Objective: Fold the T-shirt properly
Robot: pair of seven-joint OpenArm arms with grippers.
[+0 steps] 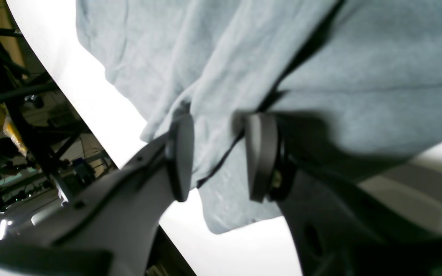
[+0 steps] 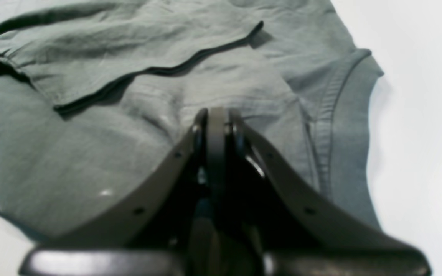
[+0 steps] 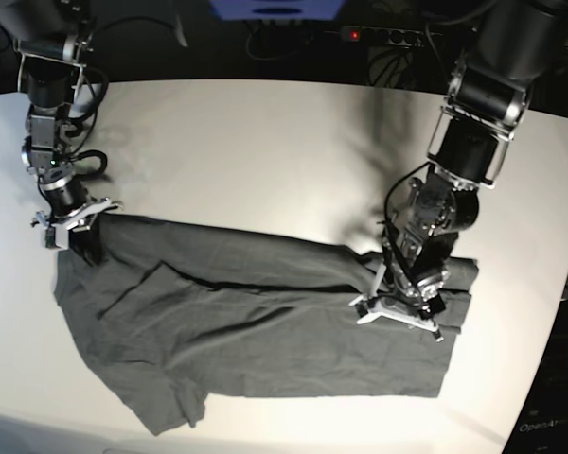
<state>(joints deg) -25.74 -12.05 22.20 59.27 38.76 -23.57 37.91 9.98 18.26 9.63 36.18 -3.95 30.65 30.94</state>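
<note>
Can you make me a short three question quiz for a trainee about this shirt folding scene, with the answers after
1. True or false: the left gripper has its jaws apart over the T-shirt.
2. Which gripper is shut? A) left B) right
3. What colour is the table?

Key: 1 true; 2 B; 3 white.

Bright overhead light glares off the white table [image 3: 265, 142] and blows it out in both wrist views, where the near gripper parts are soft and blurred, while the base view is sharper, with arm shadows falling on the table.
</note>
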